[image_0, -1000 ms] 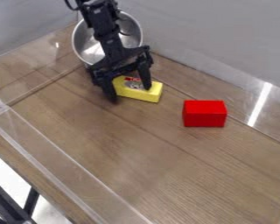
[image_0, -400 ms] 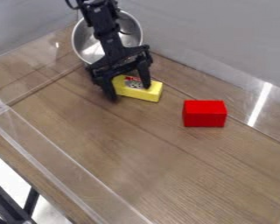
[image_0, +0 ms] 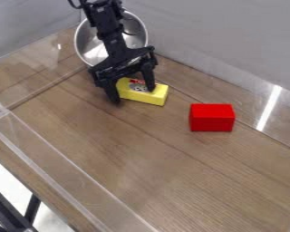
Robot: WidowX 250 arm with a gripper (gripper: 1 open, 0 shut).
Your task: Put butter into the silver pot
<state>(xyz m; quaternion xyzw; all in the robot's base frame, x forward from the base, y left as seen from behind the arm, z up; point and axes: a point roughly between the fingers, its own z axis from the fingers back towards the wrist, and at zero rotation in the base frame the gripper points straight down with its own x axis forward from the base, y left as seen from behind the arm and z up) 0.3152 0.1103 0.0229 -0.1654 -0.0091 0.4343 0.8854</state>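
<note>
The butter (image_0: 145,91), a small yellow block with a red-and-white label, lies on the wooden table just in front of the silver pot (image_0: 93,41). My black gripper (image_0: 126,86) hangs low over the butter's left end, open, with one finger at the block's left side and the other behind it near the label. The fingers straddle the block without closing on it. My arm hides much of the pot; only its shiny rim and parts of its walls show at the back left.
A plain red block (image_0: 212,117) rests on the table to the right of the butter. Clear plastic walls (image_0: 62,172) border the table at the left and right.
</note>
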